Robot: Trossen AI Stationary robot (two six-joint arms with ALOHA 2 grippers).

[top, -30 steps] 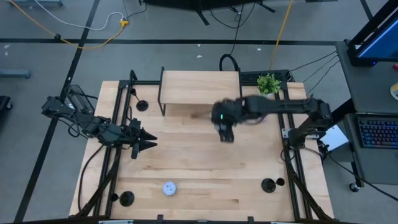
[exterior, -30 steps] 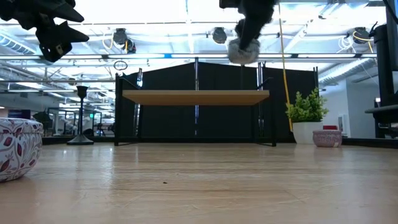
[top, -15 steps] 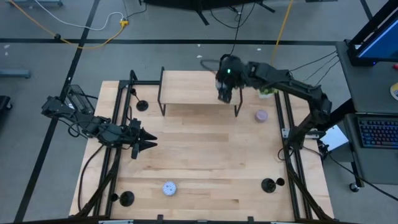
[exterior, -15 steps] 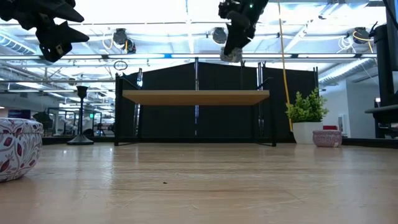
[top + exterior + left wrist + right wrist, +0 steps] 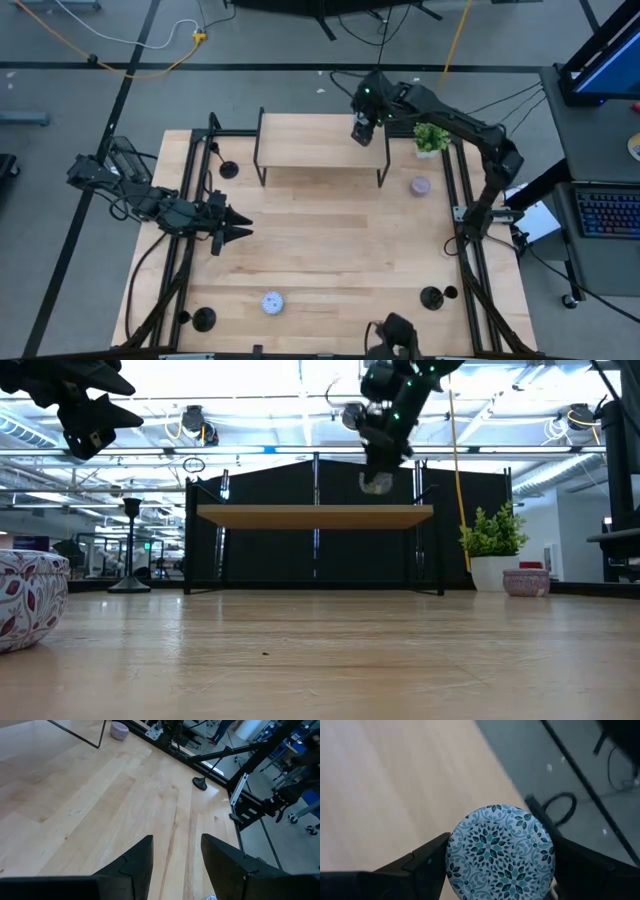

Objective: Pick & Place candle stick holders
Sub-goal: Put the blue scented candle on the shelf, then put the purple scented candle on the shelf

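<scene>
Waiting at about nine o'clock on the table, the left gripper [image 5: 238, 234] hangs above the bare wood with its fingers parted and nothing between them. Near it, toward ten o'clock beside the frame rail, stands one small matte-black candle stick holder with a round disc base [image 5: 229, 169]. A second black holder [image 5: 203, 319] sits at about seven o'clock near the front corner, and just beside it toward six o'clock lies a white patterned round puck [image 5: 273, 302]. A raised light-wood shelf on thin black legs [image 5: 310, 141] fills the twelve o'clock position. Above its one o'clock end, the right gripper [image 5: 362, 132] is clamped on a round puck with a blue-and-white floral pattern [image 5: 500, 851], held between both fingers over the shelf edge. A small green potted plant [image 5: 432, 135] stands at one o'clock, a lavender round puck [image 5: 420, 185] at two o'clock, and a third black holder [image 5: 432, 296] at five o'clock.

Judging from this layout, the holders appear untouched; all three seem still to be picked and placed, while the arm handles a puck instead.
</scene>
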